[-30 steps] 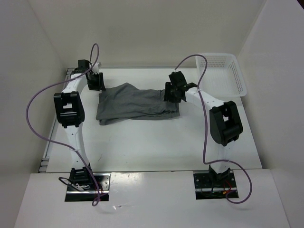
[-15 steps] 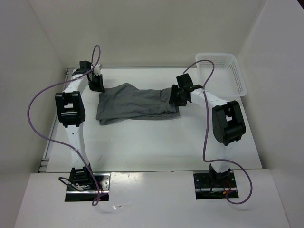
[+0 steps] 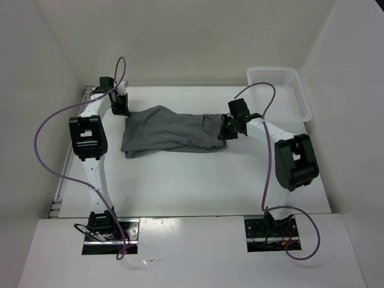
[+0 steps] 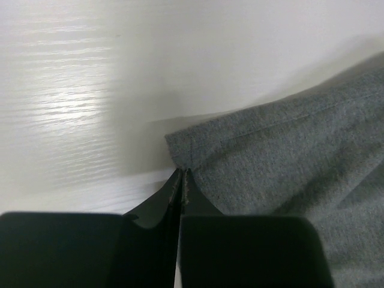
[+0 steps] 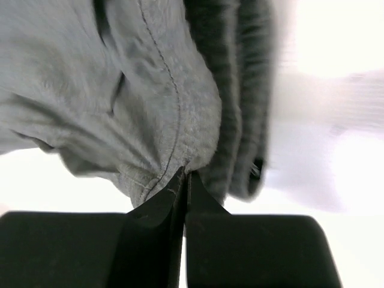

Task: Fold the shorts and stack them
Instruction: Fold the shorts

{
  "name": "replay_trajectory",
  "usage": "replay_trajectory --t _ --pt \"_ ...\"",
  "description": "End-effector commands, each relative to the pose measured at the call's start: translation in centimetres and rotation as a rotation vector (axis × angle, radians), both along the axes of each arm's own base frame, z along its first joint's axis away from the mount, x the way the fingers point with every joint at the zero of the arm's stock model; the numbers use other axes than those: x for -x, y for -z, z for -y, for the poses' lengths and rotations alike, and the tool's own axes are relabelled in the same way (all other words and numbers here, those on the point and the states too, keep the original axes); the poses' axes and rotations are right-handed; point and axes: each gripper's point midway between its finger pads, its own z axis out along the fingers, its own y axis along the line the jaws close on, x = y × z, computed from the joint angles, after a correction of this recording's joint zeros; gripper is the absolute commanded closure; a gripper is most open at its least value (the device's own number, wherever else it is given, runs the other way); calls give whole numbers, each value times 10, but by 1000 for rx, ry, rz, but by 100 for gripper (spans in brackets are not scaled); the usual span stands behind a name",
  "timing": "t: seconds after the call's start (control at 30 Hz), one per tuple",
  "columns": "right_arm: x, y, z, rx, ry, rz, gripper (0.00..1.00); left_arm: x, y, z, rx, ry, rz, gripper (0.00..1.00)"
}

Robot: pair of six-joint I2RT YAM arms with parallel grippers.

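The grey shorts [image 3: 171, 132] lie crumpled across the back of the white table, stretched left to right. My left gripper [image 3: 122, 109] sits at their far left corner. In the left wrist view its jaws are shut, with the tips [image 4: 181, 174] pinching the very edge of the hemmed corner of the shorts [image 4: 282, 156]. My right gripper [image 3: 230, 129] is at their right end. In the right wrist view it [image 5: 183, 175] is shut on a gathered fold of the shorts [image 5: 120, 90], beside the ribbed waistband [image 5: 234, 120].
A white mesh basket [image 3: 303, 99] stands at the back right corner, just beyond the right arm. White walls enclose the table on the left, back and right. Purple cables loop over both arms.
Both grippers have gone from open to shut on the shorts. The right gripper moved slightly towards the front at the right end of the shorts. The left gripper stayed at the far left corner.
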Motion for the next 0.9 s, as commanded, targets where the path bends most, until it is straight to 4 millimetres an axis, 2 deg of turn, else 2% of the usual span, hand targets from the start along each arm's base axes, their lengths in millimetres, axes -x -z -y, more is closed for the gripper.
replay_trajectory --t 0.0,0.1,0.2,0.3,0.33,0.37,0.4,0.43,0.5,0.53,0.6,0.63,0.67,0.7,0.73,0.8,0.83,0.87 --pt "13 -34 29 16 32 72 100 -16 -39 -38 -24 -61 92 100" --pt "19 -33 29 -5 14 76 100 -12 -43 -46 -33 -78 87 100" --pt "20 -24 23 -42 10 52 100 -8 -46 -35 -9 -54 73 100" --pt "19 -8 20 -46 13 19 100 -4 -39 -31 -36 -58 45 100" --pt "19 -5 18 -56 5 14 99 -1 -31 -30 -33 -57 27 98" --pt "21 5 17 -58 -1 -15 96 -1 -31 -30 -33 -57 27 94" --pt "22 6 13 -72 -14 -32 88 1 -30 -30 -32 -57 16 88" --pt "23 7 11 -77 -19 -44 74 3 -27 -22 -22 -42 9 71" --pt "24 10 11 -77 -32 -52 63 7 -31 -22 -22 -42 10 55" --pt "23 6 10 -79 -33 -42 54 9 -39 -21 -23 -42 21 50" --pt "21 -6 12 -76 -25 -4 44 16 -50 -18 -13 -36 15 43" --pt "25 -6 15 -67 -20 -9 36 22 -71 -17 -16 -36 30 42" --pt "23 -11 17 -60 -12 9 36 31 -75 -16 -14 -36 19 41" --pt "28 -14 18 -63 -12 19 34 46 -68 -13 -8 -36 -20 40" --pt "28 -14 21 -55 -4 31 34 60 -81 -11 -7 -36 -25 39" --pt "29 -11 22 -56 10 45 34 84 -75 -11 -23 -50 -85 39" --pt "29 -11 22 -62 20 41 34 109 -67 -9 -22 -53 -151 39" --pt "27 -7 23 -58 34 37 34 121 -61 -7 -17 -53 -186 39"
